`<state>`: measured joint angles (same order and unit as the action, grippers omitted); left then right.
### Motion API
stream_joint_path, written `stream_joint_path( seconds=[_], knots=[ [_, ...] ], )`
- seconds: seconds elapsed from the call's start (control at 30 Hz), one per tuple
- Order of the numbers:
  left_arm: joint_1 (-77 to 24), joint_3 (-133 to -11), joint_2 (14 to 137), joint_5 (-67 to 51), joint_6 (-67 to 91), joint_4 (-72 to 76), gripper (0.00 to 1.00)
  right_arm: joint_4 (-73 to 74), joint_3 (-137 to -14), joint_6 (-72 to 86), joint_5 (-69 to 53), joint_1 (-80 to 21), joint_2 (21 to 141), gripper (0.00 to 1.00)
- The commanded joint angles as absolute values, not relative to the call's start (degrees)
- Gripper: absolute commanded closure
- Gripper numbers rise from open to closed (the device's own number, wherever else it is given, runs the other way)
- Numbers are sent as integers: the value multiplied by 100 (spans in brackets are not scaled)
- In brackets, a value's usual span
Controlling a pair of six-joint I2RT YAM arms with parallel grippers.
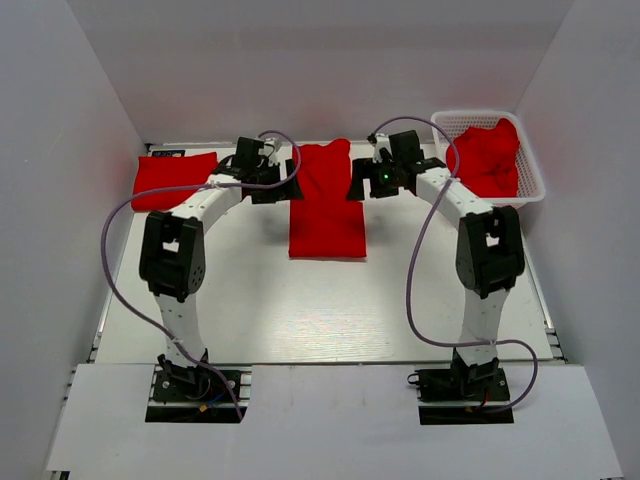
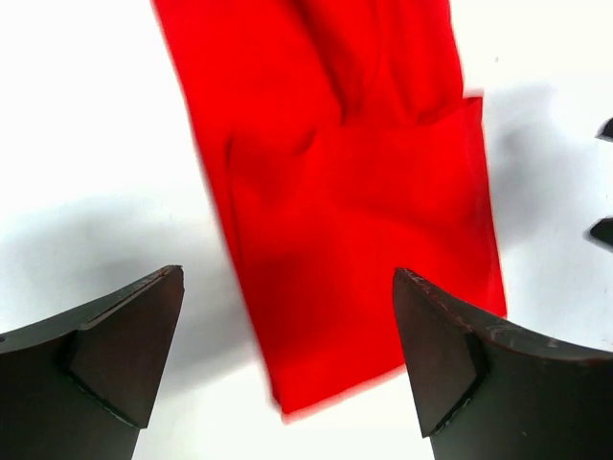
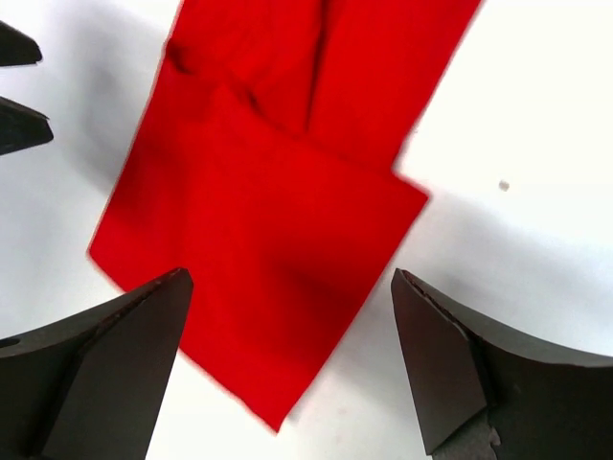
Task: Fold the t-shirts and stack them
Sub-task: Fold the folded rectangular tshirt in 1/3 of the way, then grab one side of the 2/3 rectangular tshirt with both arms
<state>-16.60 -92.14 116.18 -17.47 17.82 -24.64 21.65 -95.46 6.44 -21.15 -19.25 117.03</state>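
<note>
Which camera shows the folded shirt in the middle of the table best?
The top external view: the middle shirt shows along its whole length, folded into a long strip. Each wrist view shows only one end of it, cropped.

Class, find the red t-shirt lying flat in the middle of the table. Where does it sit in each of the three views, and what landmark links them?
Top external: the t-shirt lies at the far middle, above centre.
Left wrist: the t-shirt fills the centre, from the top edge downward.
Right wrist: the t-shirt fills the centre, slanting down-left.
Shared landmark: the white table beneath it.
</note>
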Motion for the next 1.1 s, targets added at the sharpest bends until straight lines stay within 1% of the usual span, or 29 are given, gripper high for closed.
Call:
stream_joint_path(
  seconds=[0.0, 0.1, 0.13, 0.17, 0.23, 0.27, 0.37, 0.5, 0.53, 0.6, 0.63, 0.7, 0.73, 0.77, 0.87, 0.9, 1.0, 1.07],
  knots=[
    [-1635, -8468, 10550, -1626, 1696, -2566, 0, 1995, -8802, 773, -2171, -1951, 10874, 10],
    [-1757, -7694, 10179, -1573, 1758, -2347, 0, 1828, -8167, 992, -2188, -1969, 10461, 10],
    [-1758, -7403, 9969, -1512, 1758, -2347, 0, 1715, -7713, 1089, -2206, -1977, 10285, 10],
    [-1758, -7400, 9889, -1512, 1758, -2294, 0, 1679, -7560, 1151, -2206, -1969, 10214, 10],
    [-1758, -6998, 9765, -1695, 1811, -2207, 0, 1547, -7279, 1283, -2206, -1986, 9985, 10],
    [-1758, -6866, 9712, -1801, 1863, -2076, 0, 1451, -6886, 1344, -2223, -1986, 9880, 10],
    [-1811, -6365, 9642, -1924, 1934, -1847, 0, 1231, -6435, 1511, -2311, -1986, 9774, 10],
    [-1811, -6214, 9642, -1978, 1934, -1715, 0, 1046, -6205, 1600, -2505, -2021, 9852, 10],
    [-1811, -6214, 9703, -1978, 1986, -1644, 4, 1020, -6214, 1600, -2505, -2048, 9879, 10],
    [-1863, -6161, 9764, -2030, 1986, -1530, 6, 976, -6275, 1591, -2514, -2092, 9993, 10],
    [-1863, -6161, 9765, -2082, 1986, -1529, 11, 958, -6301, 1573, -2514, -2083, 10063, 12],
    [-1863, -6161, 9896, -2153, 2039, -1468, 15, 1002, -6407, 1564, -2444, -2136, 10264, 13],
    [-1863, -6161, 9983, -2153, 2039, -1407, 17, 1002, -6416, 1582, -2435, -2144, 10309, 16],
    [-1915, -6161, 10037, -2214, 2039, -1406, 21, 1019, -6460, 1608, -2374, -2145, 10362, 16],
    [-1916, -6161, 10186, -2215, 2039, -1406, 27, 1020, -6443, 1679, -2286, -2145, 10494, 19],
    [-1916, -6161, 10187, -2215, 2039, -1406, 27, 985, -6408, 1670, -2259, -2171, 10520, 19],
    [-1969, -6100, 10248, -2215, 2039, -1406, 38, 958, -6390, 1644, -2232, -2162, 10599, 27],
    [-1969, -6047, 10310, -2276, 2039, -1354, 43, 914, -6398, 1644, -2276, -2171, 10635, 36]
  ],
)
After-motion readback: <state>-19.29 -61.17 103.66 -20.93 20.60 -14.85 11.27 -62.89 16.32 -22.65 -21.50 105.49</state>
